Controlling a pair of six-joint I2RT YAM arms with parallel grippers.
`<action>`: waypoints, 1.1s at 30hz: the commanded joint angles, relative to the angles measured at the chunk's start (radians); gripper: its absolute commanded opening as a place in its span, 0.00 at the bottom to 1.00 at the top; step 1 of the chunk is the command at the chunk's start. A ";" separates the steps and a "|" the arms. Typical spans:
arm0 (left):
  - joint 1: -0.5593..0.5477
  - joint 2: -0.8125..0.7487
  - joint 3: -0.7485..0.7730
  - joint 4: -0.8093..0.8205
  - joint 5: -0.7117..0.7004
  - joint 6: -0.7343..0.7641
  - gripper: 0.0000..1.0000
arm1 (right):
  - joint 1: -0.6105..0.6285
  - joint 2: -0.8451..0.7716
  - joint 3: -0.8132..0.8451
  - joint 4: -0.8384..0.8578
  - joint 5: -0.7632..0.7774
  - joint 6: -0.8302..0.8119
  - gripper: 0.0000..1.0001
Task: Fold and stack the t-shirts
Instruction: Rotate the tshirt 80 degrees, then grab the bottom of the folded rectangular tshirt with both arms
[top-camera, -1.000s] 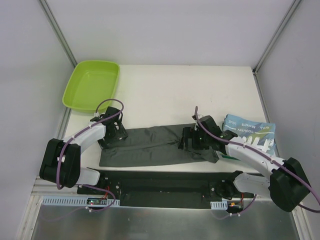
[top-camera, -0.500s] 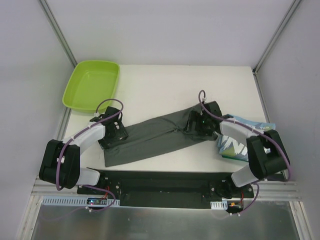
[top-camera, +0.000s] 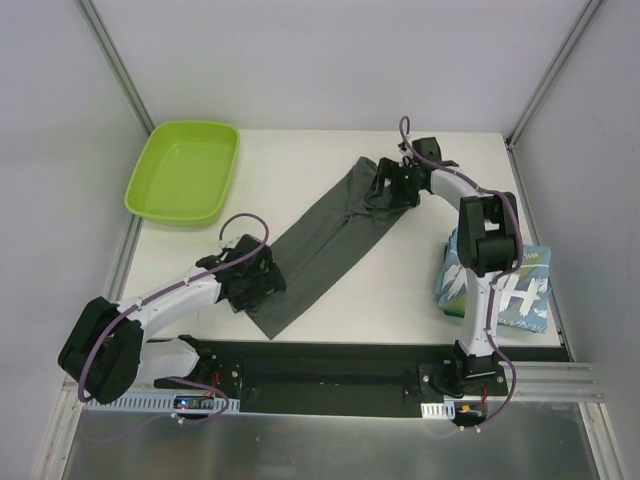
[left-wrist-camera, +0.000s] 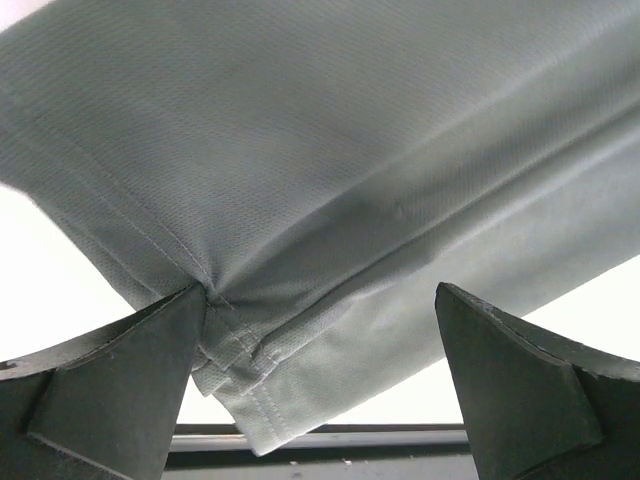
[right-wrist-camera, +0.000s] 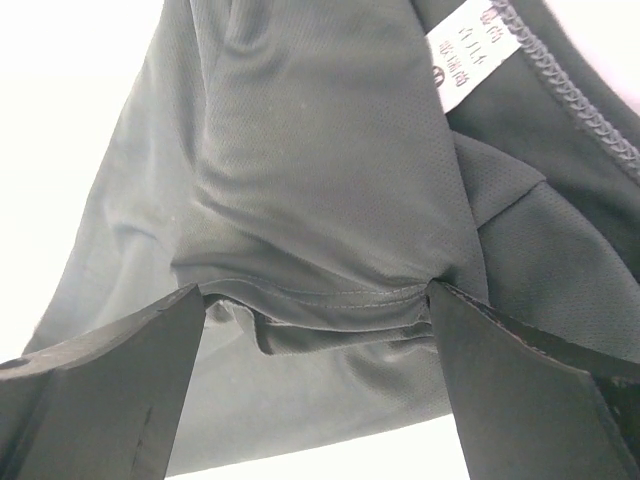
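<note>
The dark grey t-shirt (top-camera: 330, 235) lies folded into a long strip, running diagonally from the near left to the far right of the table. My left gripper (top-camera: 255, 280) stands open on its near end, fingertips pressed onto the hem (left-wrist-camera: 240, 380). My right gripper (top-camera: 392, 185) stands open on the far end, with a bunched fold of cloth (right-wrist-camera: 320, 310) spanning between its fingertips, next to the white neck label (right-wrist-camera: 470, 45). The light blue t-shirt (top-camera: 500, 285) with white lettering lies folded at the right edge, partly behind the right arm.
A lime-green tray (top-camera: 185, 170) sits at the far left corner. The black rail (top-camera: 330, 365) with the arm bases runs along the near edge. Frame posts stand at the back corners.
The grey shirt has swung from lying along the front edge to a diagonal. The right gripper carried its end to the far side; the left gripper slid its end to the right.
</note>
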 joint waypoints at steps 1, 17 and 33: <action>-0.137 0.065 -0.016 0.012 0.065 -0.158 0.99 | -0.004 0.155 0.203 -0.114 -0.065 -0.037 0.96; -0.458 0.194 0.283 0.028 -0.019 -0.123 0.99 | 0.037 0.132 0.550 -0.246 0.049 -0.252 0.96; -0.148 -0.165 0.044 -0.146 -0.088 0.041 0.99 | 0.331 -0.651 -0.299 -0.067 0.170 -0.286 0.96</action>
